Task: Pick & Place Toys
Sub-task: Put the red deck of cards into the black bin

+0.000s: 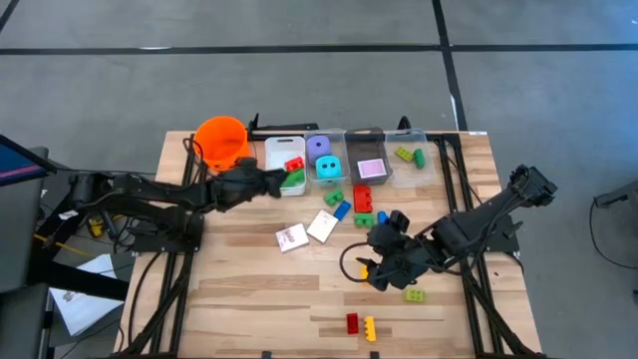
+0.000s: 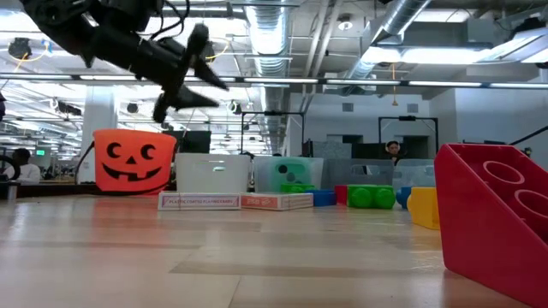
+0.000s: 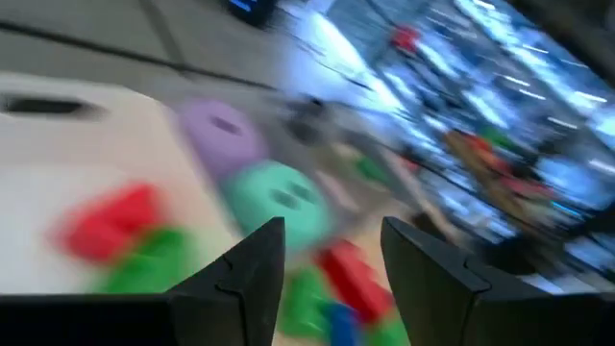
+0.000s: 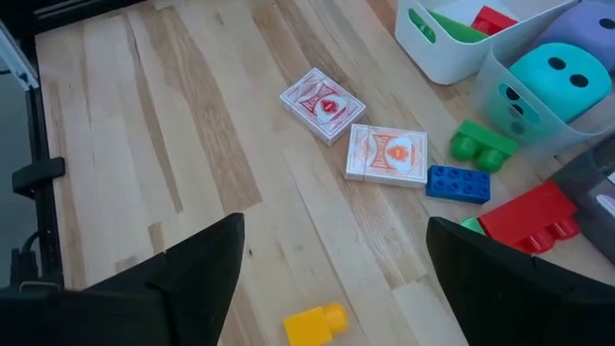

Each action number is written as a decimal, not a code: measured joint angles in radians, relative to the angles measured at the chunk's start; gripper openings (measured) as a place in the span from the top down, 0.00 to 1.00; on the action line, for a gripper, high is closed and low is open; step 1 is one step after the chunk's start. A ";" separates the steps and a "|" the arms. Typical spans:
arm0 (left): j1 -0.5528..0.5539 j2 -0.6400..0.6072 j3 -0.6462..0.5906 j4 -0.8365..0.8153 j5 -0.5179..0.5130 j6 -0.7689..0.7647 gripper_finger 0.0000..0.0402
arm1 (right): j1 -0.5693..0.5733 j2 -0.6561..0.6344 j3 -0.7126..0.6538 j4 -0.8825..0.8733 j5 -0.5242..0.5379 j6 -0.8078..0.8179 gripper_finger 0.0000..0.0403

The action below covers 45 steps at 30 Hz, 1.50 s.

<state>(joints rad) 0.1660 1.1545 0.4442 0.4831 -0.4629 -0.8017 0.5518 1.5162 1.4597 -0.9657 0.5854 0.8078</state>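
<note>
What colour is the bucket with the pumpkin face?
The bucket is orange, with a black pumpkin face. It shows best in the low view.

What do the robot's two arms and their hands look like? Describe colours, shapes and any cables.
Both arms are dark, almost black, built of jointed segments. Black cables trail beside the left arm's base. The left hand and the right hand each end in two dark, angular, wedge-shaped fingers. No markings are visible.

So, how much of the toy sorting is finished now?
Done: red and green bricks lie in the white bin, dice in the next. In hand: nothing; the left gripper hangs open and empty by that bin, the right gripper open over the table. Left: two card packs, loose bricks.
</note>
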 joint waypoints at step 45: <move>-0.393 0.000 -0.019 -0.554 0.221 0.407 0.01 | -0.061 0.000 0.000 -0.099 -0.121 0.099 0.21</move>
<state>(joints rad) -0.2268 1.1549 0.4256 -0.0710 -0.2424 -0.3944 0.4910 1.5162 1.4597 -1.0650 0.4644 0.9072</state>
